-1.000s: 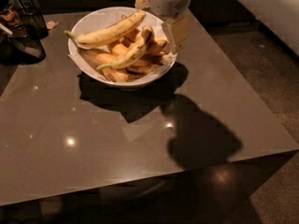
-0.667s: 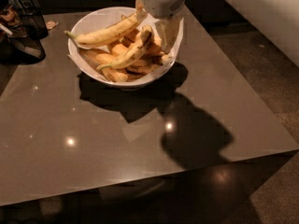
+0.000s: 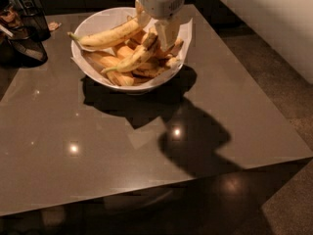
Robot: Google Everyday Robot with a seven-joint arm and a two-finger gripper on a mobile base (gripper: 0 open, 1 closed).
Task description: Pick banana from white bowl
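The white bowl point(image 3: 88, 65), lined with white paper, stands at the back of the brown table and holds several bananas. The banana point(image 3: 131, 60) is curved and yellow, with a speckled blunt end up right and a thin pale stem down left. It lies across shorter orange-tinted bananas point(image 3: 115, 67). A longer, straighter banana with a green stem point(image 3: 107, 35) lies behind it. My gripper point(image 3: 155, 27) hangs over the bowl's right half, open. Its pale fingers point(image 3: 167, 32) reach down at the blunt ends of the two long bananas. It holds nothing.
Dark containers point(image 3: 27, 26) stand at the table's far left corner. The table point(image 3: 146, 151) stretches toward me, with its right edge near carpeted floor point(image 3: 279, 87). A white wall or couch point(image 3: 274, 18) rises at the back right.
My gripper has moved left and lower, from the bowl's right rim to over the bananas' blunt ends. The bananas have not moved.
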